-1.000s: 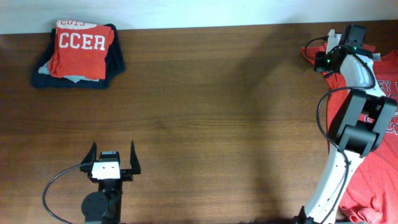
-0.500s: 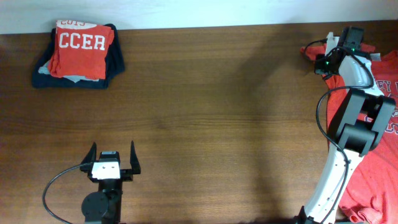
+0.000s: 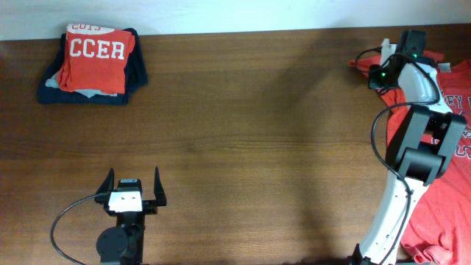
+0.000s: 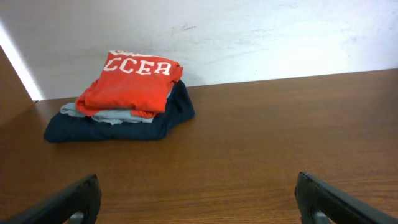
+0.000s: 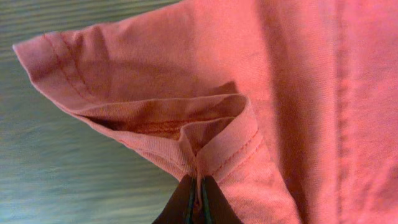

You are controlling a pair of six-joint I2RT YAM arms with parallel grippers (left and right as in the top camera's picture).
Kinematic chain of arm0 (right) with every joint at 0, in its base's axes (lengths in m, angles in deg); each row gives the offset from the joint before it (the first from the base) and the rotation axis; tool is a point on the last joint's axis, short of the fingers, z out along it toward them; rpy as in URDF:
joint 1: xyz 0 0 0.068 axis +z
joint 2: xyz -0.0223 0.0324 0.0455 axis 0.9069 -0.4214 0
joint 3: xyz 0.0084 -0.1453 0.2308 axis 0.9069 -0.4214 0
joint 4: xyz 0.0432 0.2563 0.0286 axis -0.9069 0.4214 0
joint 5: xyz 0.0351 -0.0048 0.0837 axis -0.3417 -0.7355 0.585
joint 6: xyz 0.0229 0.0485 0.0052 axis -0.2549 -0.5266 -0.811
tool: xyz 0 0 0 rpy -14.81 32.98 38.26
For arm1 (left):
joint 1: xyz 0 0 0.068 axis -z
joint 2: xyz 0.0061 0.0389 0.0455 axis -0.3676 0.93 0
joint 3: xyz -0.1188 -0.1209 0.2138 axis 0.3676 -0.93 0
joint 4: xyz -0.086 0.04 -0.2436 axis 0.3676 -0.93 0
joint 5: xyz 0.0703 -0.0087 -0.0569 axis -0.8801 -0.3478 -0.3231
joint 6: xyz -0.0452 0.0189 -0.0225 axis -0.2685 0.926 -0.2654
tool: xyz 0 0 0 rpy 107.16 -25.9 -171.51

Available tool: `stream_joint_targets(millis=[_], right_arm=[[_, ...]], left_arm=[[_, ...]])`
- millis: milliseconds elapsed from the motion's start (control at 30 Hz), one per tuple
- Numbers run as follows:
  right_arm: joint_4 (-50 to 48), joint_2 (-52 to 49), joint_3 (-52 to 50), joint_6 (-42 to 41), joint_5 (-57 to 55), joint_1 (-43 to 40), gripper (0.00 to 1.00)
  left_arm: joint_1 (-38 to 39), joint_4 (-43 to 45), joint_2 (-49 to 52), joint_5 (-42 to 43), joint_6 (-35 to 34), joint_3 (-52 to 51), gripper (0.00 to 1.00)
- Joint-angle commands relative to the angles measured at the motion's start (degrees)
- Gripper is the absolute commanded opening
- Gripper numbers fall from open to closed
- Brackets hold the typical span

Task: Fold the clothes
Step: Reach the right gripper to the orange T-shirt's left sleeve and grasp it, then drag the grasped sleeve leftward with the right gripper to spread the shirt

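**A:** Where is the shirt?

**B:** The red shirt [image 3: 445,213] lies spread along the right edge of the bench [image 3: 257,132], running from near to far. One sleeve [image 5: 130,81] sticks out leftward at the far end.

**A:** How do you expect it to handle?

**B:** It looks like thin, light, limp jersey. I'd expect it to sag and drape from wherever it's held, and to drag across the wood rather than slide cleanly. It won't break, but it could bunch up.

**A:** And the best place to hold it?

**B:** At a stitched edge. The doubled hem is thicker and should be less likely to slip out than a single layer.

**A:** Is anything holding it now?

**B:** Yes. The right fingers [image 5: 185,205] are pinched shut on a small raised fold at the sleeve hem, with cloth on both sides of the pinch. One point alone would let the rest hang twisted, so I'd guess a second hold will be wanted.

**A:** And the other arm?

**B:** The left fingers [image 4: 74,199] are spread wide with nothing in them, at the near left and well apart from the shirt. A folded stack [image 3: 92,62] sits in the far left corner.
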State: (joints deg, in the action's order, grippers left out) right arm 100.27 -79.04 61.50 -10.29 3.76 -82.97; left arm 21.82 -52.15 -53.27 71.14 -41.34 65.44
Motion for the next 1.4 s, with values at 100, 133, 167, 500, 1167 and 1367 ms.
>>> stream_joint_targets(millis=[100, 133, 167, 500, 1167, 1367], right_arm=[[3.04, 3.63, 0.24, -0.61, -0.5, 3.02, 0.08], [3.72, 3.63, 0.24, -0.61, -0.5, 3.15, 0.07], [4.46, 3.63, 0.24, -0.61, -0.5, 3.28, 0.07], [12.76, 3.63, 0.24, -0.9, 2.99, 6.43, 0.04], [19.1, 3.61, 0.2, -5.4, 9.73, 25.64, 0.1], [19.02, 3.61, 0.2, -8.33, 9.73, 33.83, 0.11]], left_arm=[[0.24, -0.09, -0.39, 0.17, 0.94, -0.15, 0.99], [0.24, -0.09, -0.39, 0.17, 0.94, -0.15, 0.99], [0.24, -0.09, -0.39, 0.17, 0.94, -0.15, 0.99], [0.24, -0.09, -0.39, 0.17, 0.94, -0.15, 0.99], [0.24, -0.09, -0.39, 0.17, 0.94, -0.15, 0.99], [0.24, -0.09, -0.39, 0.17, 0.94, -0.15, 0.99]])
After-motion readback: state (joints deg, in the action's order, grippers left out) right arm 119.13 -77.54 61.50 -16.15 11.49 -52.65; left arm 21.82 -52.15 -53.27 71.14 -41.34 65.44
